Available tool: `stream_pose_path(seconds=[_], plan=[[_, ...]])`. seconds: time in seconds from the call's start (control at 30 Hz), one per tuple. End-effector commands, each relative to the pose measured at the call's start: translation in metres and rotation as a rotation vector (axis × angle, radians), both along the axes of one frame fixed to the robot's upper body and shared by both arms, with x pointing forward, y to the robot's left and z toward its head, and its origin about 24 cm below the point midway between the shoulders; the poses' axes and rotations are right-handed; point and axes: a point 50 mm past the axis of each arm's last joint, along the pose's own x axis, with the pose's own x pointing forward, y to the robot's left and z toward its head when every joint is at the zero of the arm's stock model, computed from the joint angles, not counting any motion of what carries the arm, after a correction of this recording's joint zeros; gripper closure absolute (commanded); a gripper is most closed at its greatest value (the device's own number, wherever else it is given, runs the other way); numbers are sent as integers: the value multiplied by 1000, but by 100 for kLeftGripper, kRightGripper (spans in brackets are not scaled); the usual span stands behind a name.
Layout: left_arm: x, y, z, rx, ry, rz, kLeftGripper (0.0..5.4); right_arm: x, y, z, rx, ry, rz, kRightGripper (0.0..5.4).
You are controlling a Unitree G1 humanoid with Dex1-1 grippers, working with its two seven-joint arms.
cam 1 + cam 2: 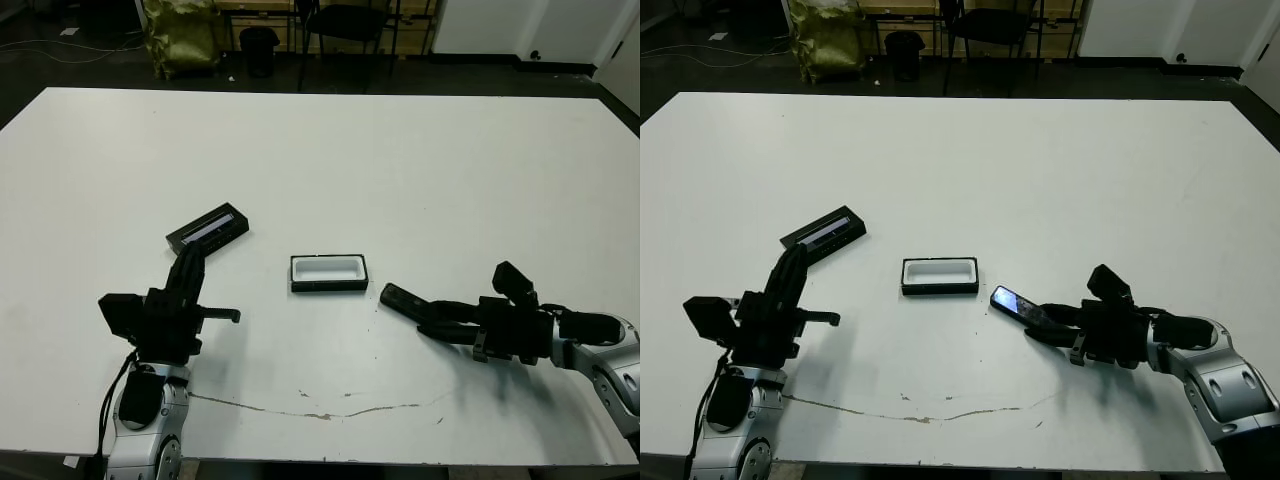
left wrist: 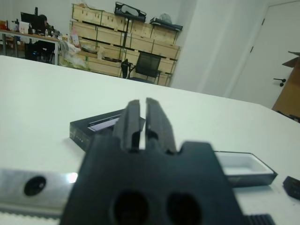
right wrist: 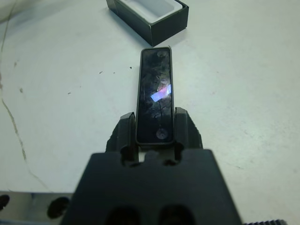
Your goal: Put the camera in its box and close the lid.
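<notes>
The camera [image 3: 154,93], a slim black bar with a glossy face, sticks out of my right gripper [image 3: 154,125], which is shut on its near end. It hovers low over the table, just right of the box [image 1: 328,287], tip pointing toward it. The box is a small black tray with white lining, open and with nothing in it. The lid [image 1: 208,228], black with a pale strip, lies left of the box. My left gripper [image 2: 142,104] is shut on nothing, its fingertips [image 1: 193,256] just short of the lid.
A thin crack [image 1: 330,410] runs across the white table near its front edge. Beyond the far edge stand a black chair [image 1: 345,25], a small black bin [image 1: 260,50] and a yellow-green bag [image 1: 180,35].
</notes>
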Motion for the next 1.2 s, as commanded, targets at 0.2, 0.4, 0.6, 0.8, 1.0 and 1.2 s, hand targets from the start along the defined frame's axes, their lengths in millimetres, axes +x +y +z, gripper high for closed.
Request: stream_pose_path(seconds=[0.2,0.4,0.6,0.8,1.0,1.2], plan=[[-3,3,-5,31,30,8,540,-17,-8,-23,82,105,-71,495],[-3,4,-5,40,21,4,540,10,-13,7,100,38,-108,500],[-6,2,-6,29,34,9,540,40,-1,42,90,-107,-17,500],[-8,1,-6,25,41,13,540,62,17,70,65,-105,55,500],[-10,-1,-7,47,28,15,540,80,41,86,34,-139,176,500],[-13,-2,-10,35,25,18,540,93,58,94,22,-169,251,500]])
